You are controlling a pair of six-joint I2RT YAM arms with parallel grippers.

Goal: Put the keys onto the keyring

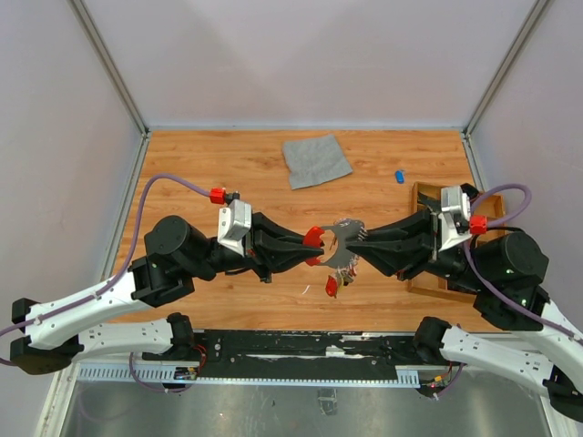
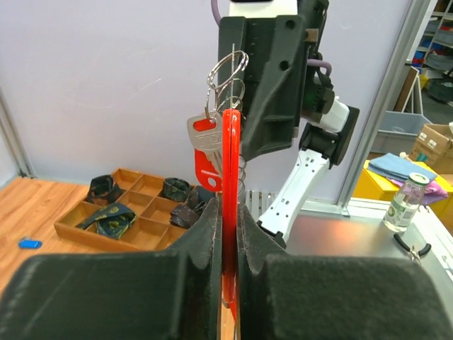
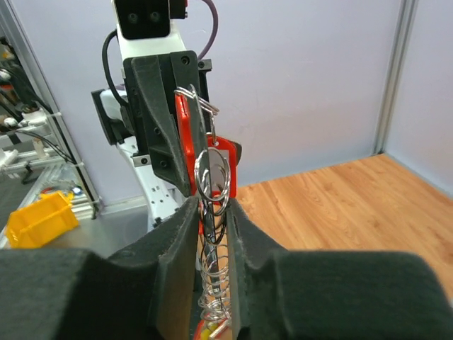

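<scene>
Red keyring [image 2: 231,177] clamped in left claw [image 1: 316,246]; its chain [image 3: 212,283] gripped by right claw [image 1: 358,238]; table [image 1: 200,173] edges well away.

Red keyring [image 1: 314,244], silvery chain [image 3: 212,276], grey cloth [image 1: 315,159], wood-grain table [image 1: 209,164], small blue piece [image 1: 399,176], possibly a key

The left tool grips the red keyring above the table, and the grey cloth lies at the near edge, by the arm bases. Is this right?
Not quite. The left tool grips the red keyring, but the grey cloth lies toward the far edge of the table, as the top external view shows.
</scene>
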